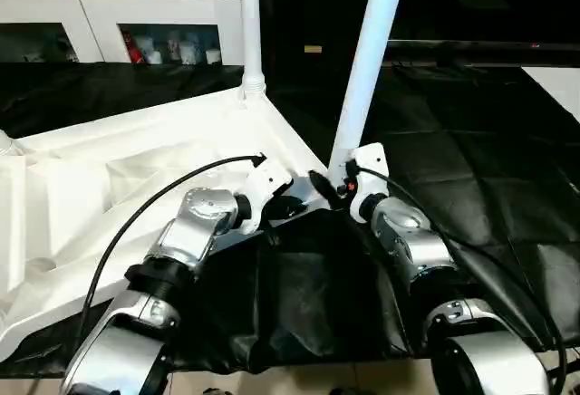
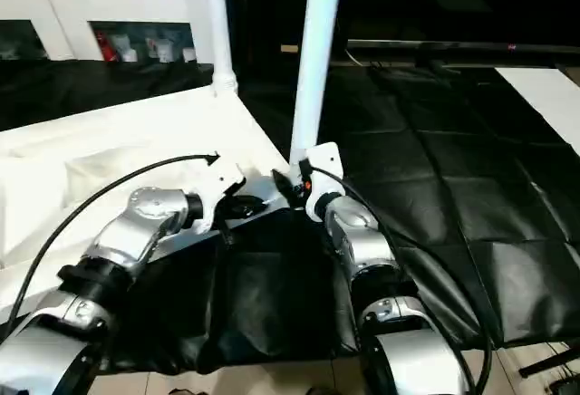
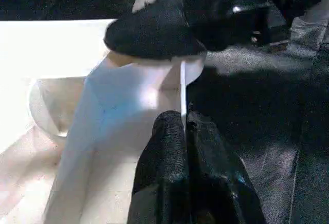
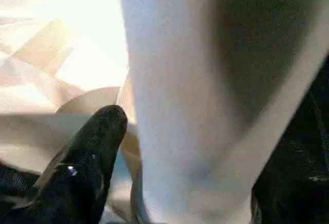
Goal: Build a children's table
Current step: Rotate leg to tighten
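Observation:
The children's table top [image 1: 136, 155] lies upside down on black cloth. One white leg [image 1: 251, 33] stands upright in the far corner socket. A second leg [image 1: 367, 69] rises from the near right corner socket [image 3: 154, 80], leaning to the right. My right gripper [image 1: 343, 180] is at this leg's foot, open, with a black finger [image 4: 92, 152] just beside the leg [image 4: 195, 90] and a sliver of socket rim showing between them. My left gripper [image 3: 181, 118] is shut on the table top's thin edge wall, its tips close against the same corner.
A white cabinet with glass doors [image 1: 136, 24] stands behind the work surface. Black cloth [image 1: 471, 168] covers the surface to the right. A white panel [image 1: 557, 82] shows at the far right edge. My left arm's cable [image 1: 172, 182] arcs over the table top.

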{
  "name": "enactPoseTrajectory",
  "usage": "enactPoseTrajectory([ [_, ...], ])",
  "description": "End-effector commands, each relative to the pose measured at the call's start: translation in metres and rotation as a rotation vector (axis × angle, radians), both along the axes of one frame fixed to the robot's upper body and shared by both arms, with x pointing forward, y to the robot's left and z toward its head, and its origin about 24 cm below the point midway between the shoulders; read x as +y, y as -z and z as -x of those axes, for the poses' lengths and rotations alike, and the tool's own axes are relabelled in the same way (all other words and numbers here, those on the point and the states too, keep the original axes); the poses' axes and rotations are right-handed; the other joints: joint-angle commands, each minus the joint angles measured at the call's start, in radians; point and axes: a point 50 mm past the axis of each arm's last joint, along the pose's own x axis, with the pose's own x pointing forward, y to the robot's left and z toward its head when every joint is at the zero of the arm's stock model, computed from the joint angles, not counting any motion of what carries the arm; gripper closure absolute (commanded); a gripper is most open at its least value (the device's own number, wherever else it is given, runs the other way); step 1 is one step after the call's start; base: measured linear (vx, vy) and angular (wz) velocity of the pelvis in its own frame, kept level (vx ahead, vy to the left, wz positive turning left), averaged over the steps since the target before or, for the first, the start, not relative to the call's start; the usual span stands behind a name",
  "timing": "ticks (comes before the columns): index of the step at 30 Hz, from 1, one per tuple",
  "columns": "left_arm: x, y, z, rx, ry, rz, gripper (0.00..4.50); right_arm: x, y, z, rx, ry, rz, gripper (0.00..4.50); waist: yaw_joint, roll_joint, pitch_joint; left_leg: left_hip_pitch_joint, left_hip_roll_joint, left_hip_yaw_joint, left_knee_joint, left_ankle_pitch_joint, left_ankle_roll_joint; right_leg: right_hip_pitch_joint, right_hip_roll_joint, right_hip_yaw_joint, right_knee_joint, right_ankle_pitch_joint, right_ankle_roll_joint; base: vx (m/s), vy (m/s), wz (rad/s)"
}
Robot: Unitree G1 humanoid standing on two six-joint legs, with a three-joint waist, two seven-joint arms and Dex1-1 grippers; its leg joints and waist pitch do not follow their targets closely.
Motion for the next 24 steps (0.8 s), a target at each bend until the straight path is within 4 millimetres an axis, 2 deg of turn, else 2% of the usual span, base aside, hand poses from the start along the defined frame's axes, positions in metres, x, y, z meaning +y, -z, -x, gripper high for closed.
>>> enactPoseTrajectory([
  [1, -0.016, -0.017, 0.008, -0.063, 0.159, 0.118, 4.50, 0.016, -0.007, 0.007, -0.046, -0.210, 0.028, 0.86, 0.001, -0.012, -0.079, 0.030, 0.043, -0.019, -0.071, -0.237, 0.063, 0.044, -0.039, 0.014, -0.053, -0.227, -0.228, 0.000, 0.000, 0.00],
  [3, -0.012, -0.016, 0.011, -0.048, 0.188, 0.115, 4.50, 0.013, -0.008, 0.011, -0.050, -0.284, 0.033, 0.86, 0.004, -0.010, -0.077, 0.031, 0.045, -0.018, -0.071, -0.244, 0.069, 0.043, -0.039, 0.015, -0.053, -0.232, -0.225, 0.000, 0.000, 0.00],
  [4, -0.007, -0.015, 0.014, -0.037, 0.218, 0.099, 4.50, 0.008, -0.009, 0.016, -0.049, -0.370, 0.036, 0.86, 0.007, -0.012, -0.076, 0.030, 0.046, -0.020, -0.073, -0.251, 0.071, 0.045, -0.039, 0.015, -0.053, -0.246, -0.217, 0.000, 0.000, 0.00],
  [5, -0.005, -0.015, 0.014, -0.034, 0.222, 0.090, 4.50, 0.005, -0.009, 0.018, -0.047, -0.405, 0.038, 0.86, 0.008, -0.008, -0.075, 0.031, 0.047, -0.020, -0.074, -0.258, 0.071, 0.042, -0.038, 0.015, -0.054, -0.250, -0.215, 0.000, 0.000, 0.00],
  [6, -0.003, -0.014, 0.014, -0.032, 0.222, 0.084, 4.50, 0.004, -0.010, 0.019, -0.046, -0.424, 0.040, 0.86, 0.006, -0.010, -0.075, 0.032, 0.047, -0.019, -0.074, -0.271, 0.070, 0.041, -0.036, 0.015, -0.055, -0.258, -0.215, 0.000, 0.000, 0.00],
  [10, 0.005, -0.014, 0.014, -0.026, 0.227, 0.052, 4.50, -0.007, -0.010, 0.025, -0.028, -0.561, 0.087, 0.86, 0.007, -0.009, -0.072, 0.038, 0.048, -0.020, -0.076, -0.313, 0.043, 0.035, -0.038, 0.016, -0.061, -0.318, -0.212, 0.000, 0.000, 0.00],
  [13, 0.007, -0.015, 0.014, -0.023, 0.231, 0.053, 4.50, -0.011, -0.011, 0.028, -0.012, -0.625, 0.095, 0.86, 0.008, -0.015, -0.072, 0.036, 0.048, -0.021, -0.077, -0.320, 0.038, 0.037, -0.039, 0.016, -0.062, -0.338, -0.204, 0.000, 0.000, 0.00],
  [18, 0.009, -0.015, 0.020, -0.004, 0.273, 0.049, 4.50, -0.015, -0.013, 0.036, 0.043, -0.761, 0.080, 1.25, 0.018, -0.015, -0.072, 0.035, 0.051, -0.022, -0.078, -0.300, 0.041, 0.036, -0.040, 0.016, -0.058, -0.328, -0.202, 0.000, 0.000, 0.00],
  [19, 0.011, -0.015, 0.022, 0.007, 0.289, 0.050, 4.50, -0.015, -0.012, 0.039, 0.064, -0.799, 0.081, 1.37, 0.021, -0.020, -0.072, 0.034, 0.051, -0.020, -0.077, -0.289, 0.044, 0.038, -0.039, 0.015, -0.057, -0.317, -0.205, 0.000, 0.000, 0.00],
  [24, 0.013, -0.013, 0.025, 0.029, 0.317, 0.046, 4.50, -0.016, -0.009, 0.043, 0.088, -0.845, 0.094, 1.73, 0.030, -0.019, -0.073, 0.036, 0.052, -0.017, -0.075, -0.265, 0.050, 0.035, -0.039, 0.016, -0.053, -0.301, -0.211, 0.000, 0.000, 0.00],
])
